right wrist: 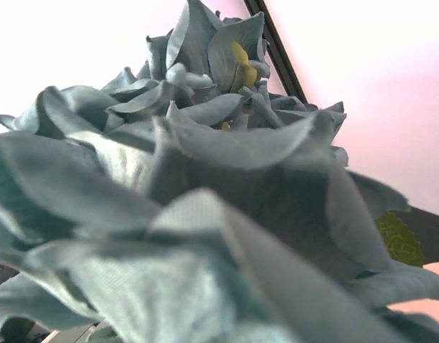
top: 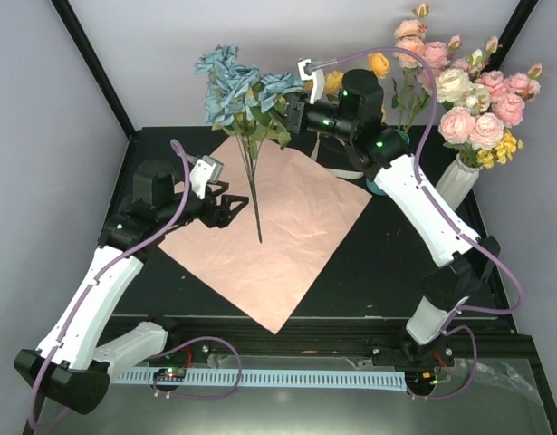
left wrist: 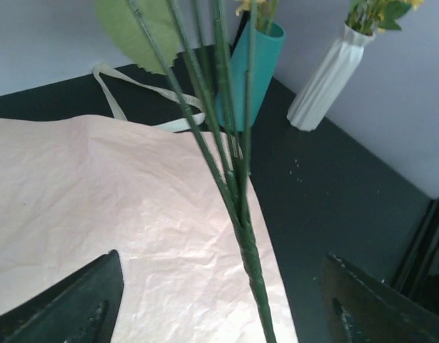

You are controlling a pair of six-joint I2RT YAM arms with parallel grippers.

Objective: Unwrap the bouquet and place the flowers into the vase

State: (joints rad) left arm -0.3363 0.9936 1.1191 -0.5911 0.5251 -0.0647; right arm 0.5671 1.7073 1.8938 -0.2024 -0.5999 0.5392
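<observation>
Room: pale walls, dark flat worktop [top: 396, 263] | Paper: crinkly pink paper sheet [top: 287, 245] lies flat under the left fingers [top: 235, 207] | Flowers: blue cloth flowers on thin green stems [top: 237, 82] stand between those wide-open fingers, touching neither | right fingers [top: 292, 113]: up by the blooms, grip hidden by petals, cannot tell | Do well: I think lift the stems straight, then lower them into the smooth teal vase [left wrist: 255, 71] off to the right, behind the right arm.
</observation>
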